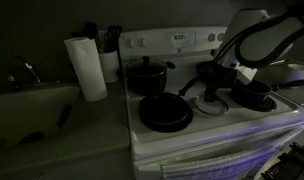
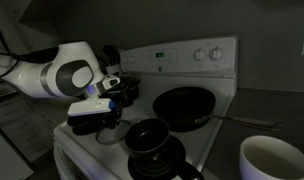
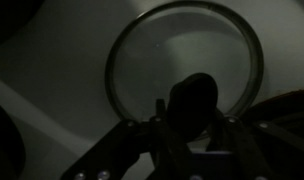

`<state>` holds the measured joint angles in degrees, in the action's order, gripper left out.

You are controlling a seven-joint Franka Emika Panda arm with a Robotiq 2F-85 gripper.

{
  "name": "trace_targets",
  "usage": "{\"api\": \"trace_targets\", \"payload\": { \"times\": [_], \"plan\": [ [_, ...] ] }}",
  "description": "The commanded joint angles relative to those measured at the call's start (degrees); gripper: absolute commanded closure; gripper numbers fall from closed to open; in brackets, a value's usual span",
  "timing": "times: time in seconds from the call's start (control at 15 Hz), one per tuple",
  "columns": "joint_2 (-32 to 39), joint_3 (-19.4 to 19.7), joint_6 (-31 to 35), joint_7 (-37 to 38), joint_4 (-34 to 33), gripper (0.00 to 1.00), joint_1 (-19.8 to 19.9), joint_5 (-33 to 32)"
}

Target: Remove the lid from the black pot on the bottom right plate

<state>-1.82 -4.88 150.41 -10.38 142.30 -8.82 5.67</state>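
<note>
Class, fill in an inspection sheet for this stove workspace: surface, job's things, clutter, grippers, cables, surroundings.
Surface: white stove, dimly lit.
Job's things: lid appears off the black pot, beside it; its knob lies between the jaws.
Clutter: taller black pot, frying pan, paper towel roll, bowl.
Grippers: gripper is over the lid; jaws closed on its knob.
Cables: black ones along the robot arm.
Surroundings: control panel behind the burners; sink beside the stove.
</note>
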Motion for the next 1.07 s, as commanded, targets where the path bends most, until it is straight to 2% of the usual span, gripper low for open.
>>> {"api": "trace_targets", "payload": {
  "times": [0.0, 0.13, 0.27, 0.53, 0.73, 1.0],
  "plan": [
    [0.94, -0.22, 0.31, 4.28, 0.85, 0.85, 1.58, -5.49],
    [1.37, -0.18, -3.34, 7.86, 0.38, 0.85, 2.14, -11.57],
    [1.16, -0.19, -4.78, 8.44, 0.06, 0.85, 2.1, -12.24],
    [1.56, -0.38, -3.82, 6.06, 0.16, 0.85, 1.56, -8.81],
    [1.1, -0.17, 0.31, 3.6, 1.92, 0.85, 1.42, -3.56],
    [0.31, -0.2, 0.2, 2.0, 2.79, 0.85, 1.4, -0.8]
  ]
}}
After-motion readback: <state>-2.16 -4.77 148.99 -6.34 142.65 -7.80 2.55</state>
